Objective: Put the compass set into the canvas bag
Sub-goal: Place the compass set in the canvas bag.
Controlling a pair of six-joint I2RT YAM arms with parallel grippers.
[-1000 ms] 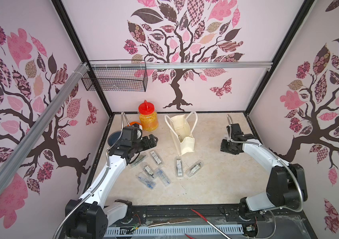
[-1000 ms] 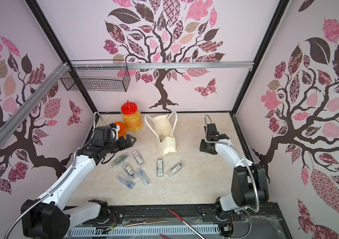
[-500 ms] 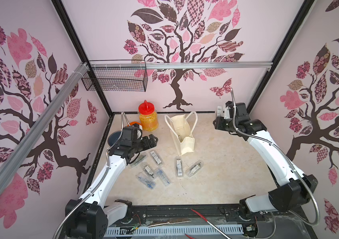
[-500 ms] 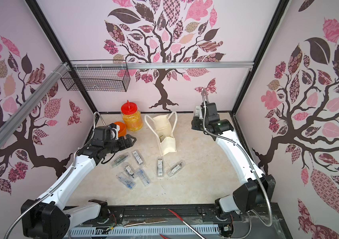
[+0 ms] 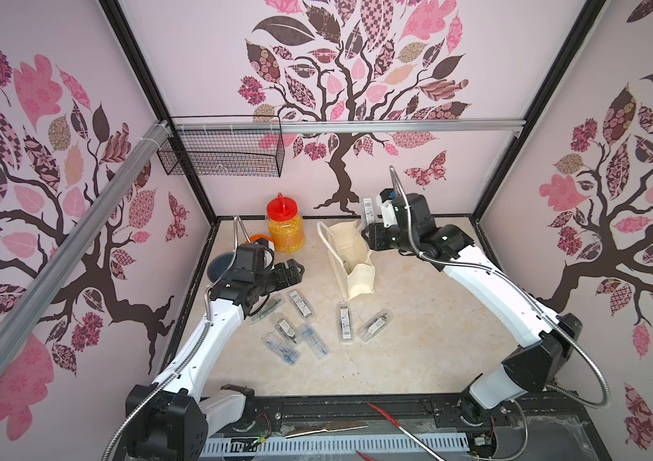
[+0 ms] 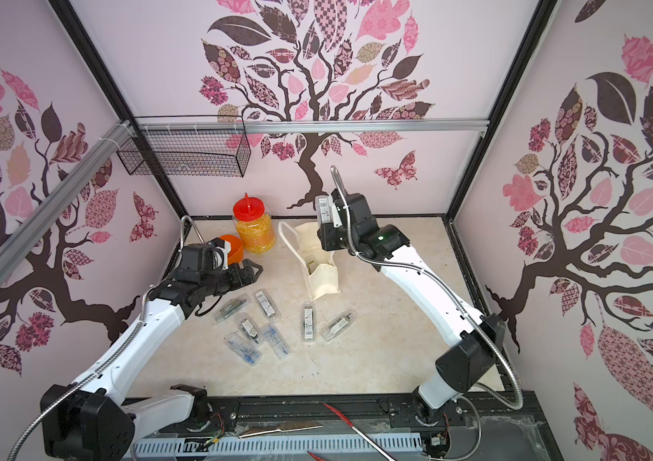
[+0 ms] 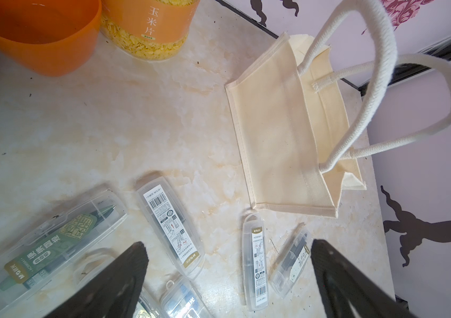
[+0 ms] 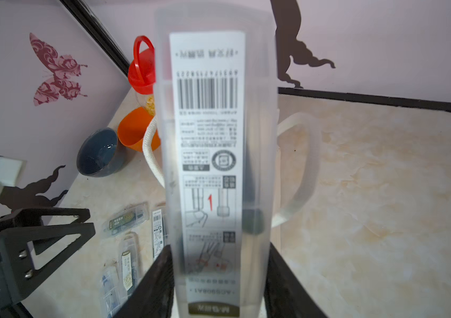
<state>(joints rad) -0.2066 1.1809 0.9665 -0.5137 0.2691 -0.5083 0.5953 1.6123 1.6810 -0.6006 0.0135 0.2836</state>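
jaws of the right gripper (image 8: 218, 278) pinch a clear compass case (image 8: 213, 137) upright over the standing canvas bag (image 5: 352, 255); jaws of the left gripper (image 7: 232, 275) gape wide, holding nothing, above loose cases (image 5: 346, 321) on the table (image 5: 436, 319).

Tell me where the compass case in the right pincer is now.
In a top view the compass case stands upright in the right pincer, raised just beyond the canvas bag, near the back wall.

Right pincer (image 6: 326, 230) clamping compass set (image 6: 322, 207), upright — above canvas bag (image 6: 322, 277)
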